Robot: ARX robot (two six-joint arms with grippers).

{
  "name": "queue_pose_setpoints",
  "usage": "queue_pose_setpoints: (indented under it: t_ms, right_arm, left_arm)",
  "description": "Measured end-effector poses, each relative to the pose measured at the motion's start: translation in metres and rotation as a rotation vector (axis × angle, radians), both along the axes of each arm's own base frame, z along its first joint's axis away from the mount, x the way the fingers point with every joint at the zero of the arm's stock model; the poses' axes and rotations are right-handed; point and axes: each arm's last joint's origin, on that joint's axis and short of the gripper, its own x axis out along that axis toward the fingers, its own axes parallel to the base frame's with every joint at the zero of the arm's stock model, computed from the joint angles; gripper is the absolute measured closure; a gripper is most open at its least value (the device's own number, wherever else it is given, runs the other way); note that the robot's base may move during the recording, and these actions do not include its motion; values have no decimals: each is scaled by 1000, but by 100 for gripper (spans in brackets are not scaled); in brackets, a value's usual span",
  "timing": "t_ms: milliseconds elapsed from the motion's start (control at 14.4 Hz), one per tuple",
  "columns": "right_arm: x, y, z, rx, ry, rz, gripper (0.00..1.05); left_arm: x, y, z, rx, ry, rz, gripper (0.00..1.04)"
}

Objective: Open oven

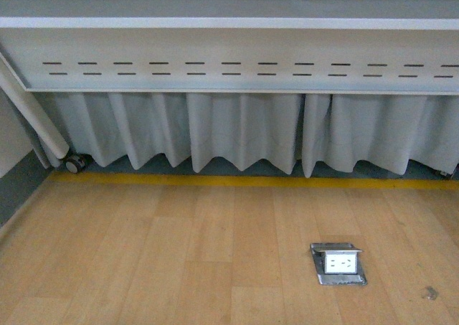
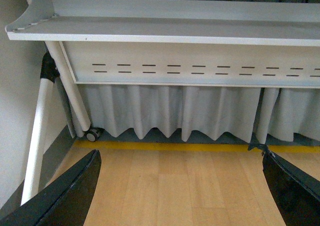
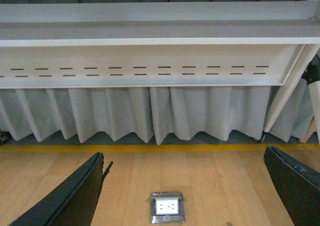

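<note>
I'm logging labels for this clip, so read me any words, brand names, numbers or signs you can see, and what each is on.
None can be read in any view.
The floor socket shows only plug slots on its white face, no lettering.
The table panel carries rows of dark slots, not text.
The oven is not in view.

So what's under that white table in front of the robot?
Under the white table: a slotted panel, pleated curtain, a caster, then yellow floor tape. The curtain hides whatever is behind it. No oven in view.
</note>
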Motion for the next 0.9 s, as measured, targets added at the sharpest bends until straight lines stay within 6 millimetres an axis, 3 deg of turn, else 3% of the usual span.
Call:
queue_pose_setpoints:
  t_ms: [900]
  right_arm:
    - [0, 0, 0, 0, 0, 0, 6]
  left_arm:
    - [0, 0, 0, 0, 0, 0, 7]
